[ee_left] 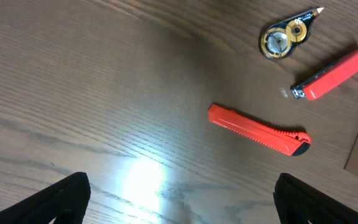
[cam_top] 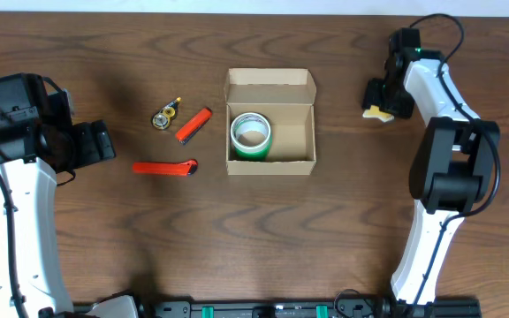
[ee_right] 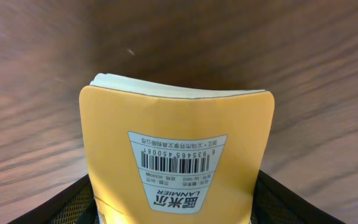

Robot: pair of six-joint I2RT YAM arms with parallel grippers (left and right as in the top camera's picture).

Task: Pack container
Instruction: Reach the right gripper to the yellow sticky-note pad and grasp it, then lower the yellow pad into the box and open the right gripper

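- At the middle of the counter we find the container, a brown cardboard box. Its hinged lid flap is thrown back on the far side, so the mouth is free for loading from above.
- Inside, a green tape roll lies flat against the left wall. We judge it leaves the right half of the floor bare for more items.
- Well to the right of the box, the right fingers are closed on a yellow notepad. In the wrist view the pad fills the gap between them, barcode label up and page edges at the far end.
- We read that grip across the pad's width as part of a short shift across the table, though we cannot tell whether the pad has left the wood yet.
- At the left edge, the left fingers are spread wide and hold nothing, hanging above bare wood.
- Their camera looks toward three loose things left of the box, all apart from one another. These are a red utility knife, a short red tool with a metal tip and a correction-tape dispenser.
- We judge the task early: one item packed, one in hand, three waiting on the left arm's side, which suits a split of work by reach.
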